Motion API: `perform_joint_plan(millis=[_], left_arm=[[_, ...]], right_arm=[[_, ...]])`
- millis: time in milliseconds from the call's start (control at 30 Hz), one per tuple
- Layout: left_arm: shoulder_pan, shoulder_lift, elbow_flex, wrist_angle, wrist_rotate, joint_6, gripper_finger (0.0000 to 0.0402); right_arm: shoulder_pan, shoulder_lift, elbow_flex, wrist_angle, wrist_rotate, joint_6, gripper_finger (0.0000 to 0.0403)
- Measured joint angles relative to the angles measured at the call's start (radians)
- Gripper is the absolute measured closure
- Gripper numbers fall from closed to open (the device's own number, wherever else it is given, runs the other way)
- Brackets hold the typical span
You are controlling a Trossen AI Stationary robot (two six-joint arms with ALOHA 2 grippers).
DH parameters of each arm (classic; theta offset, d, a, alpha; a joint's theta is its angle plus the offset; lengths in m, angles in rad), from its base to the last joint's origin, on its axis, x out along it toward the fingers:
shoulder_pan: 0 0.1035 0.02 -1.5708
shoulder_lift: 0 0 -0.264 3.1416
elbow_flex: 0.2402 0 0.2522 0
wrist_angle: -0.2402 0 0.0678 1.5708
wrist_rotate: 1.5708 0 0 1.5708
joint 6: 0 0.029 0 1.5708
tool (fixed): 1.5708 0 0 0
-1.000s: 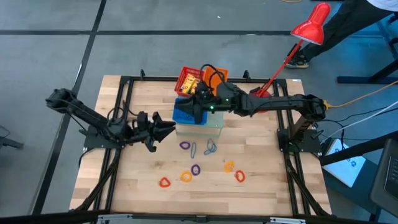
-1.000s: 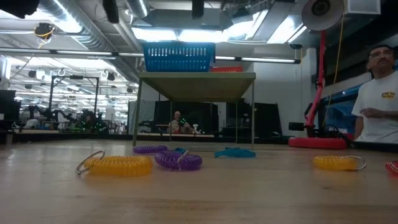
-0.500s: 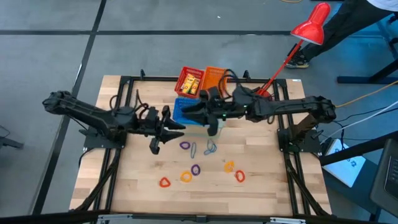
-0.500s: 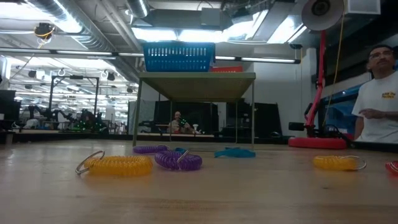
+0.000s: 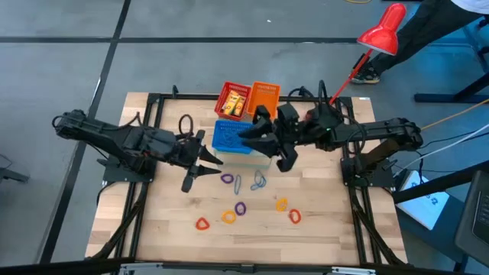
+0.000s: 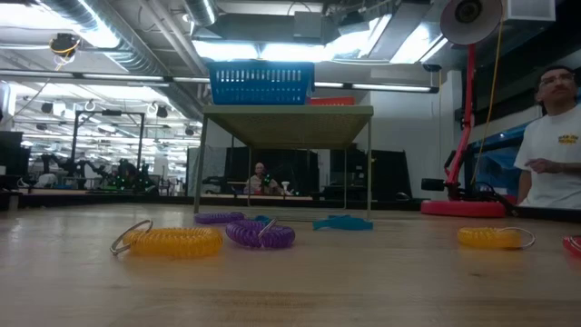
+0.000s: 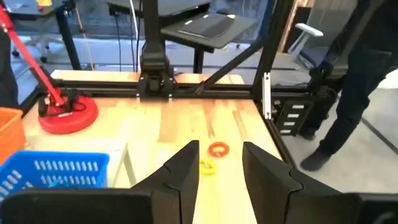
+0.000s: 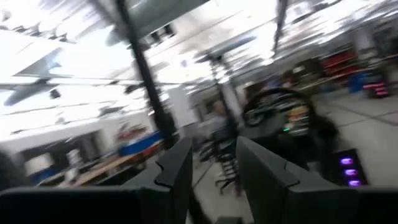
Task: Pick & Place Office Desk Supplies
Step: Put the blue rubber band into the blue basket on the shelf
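With both grippers empty and parted, the left gripper hangs near the purple loop on the bench while the right gripper is over the blue basket, so a pick looks next: descend, close.

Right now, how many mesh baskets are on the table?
3: a red basket and an orange basket side by side at the far edge, and a blue basket just in front, raised on a small stand. None looks hidden.
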Motion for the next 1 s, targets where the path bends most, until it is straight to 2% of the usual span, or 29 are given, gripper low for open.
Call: perform_joint_plan(millis=[133,300,533,633,800,933,1000], left_arm=[[-0.045,0.031,0.001,0.023,-0.016,-0.053,0.0284],[-0.101,0.101,0.001,-0.012,-0.015,-0.13,0.0284],[-0.156,0.258,0.001,-0.043,-0.077,-0.164,0.0284],[-0.15,0.326,0.0,-0.033,-0.044,-0.171,0.0284],[-0.127,0.39,0.001,-0.013,-0.069,-0.175,0.0284],[-0.082,0.454,0.001,-0.026,-0.008,-0.308,0.0284],[-0.072,0.495,0.001,-0.025,-0.009,-0.39,0.0284]], right_arm=[[0.002,-0.004,0.0,-0.016,-0.145,0.07,0.0275],[0.008,-0.003,0.0,-0.018,-0.198,0.078,0.0275],[0.001,-0.003,0.0,-0.018,-0.287,0.081,0.0275],[-0.004,-0.003,0.0,-0.028,-0.316,0.102,0.0275],[-0.004,-0.003,0.0,-0.041,-0.34,0.116,0.0275],[-0.004,-0.003,0.0,-0.065,-0.351,0.124,0.0275],[-0.004,-0.002,0.0,-0.063,-0.379,0.124,0.0275]])
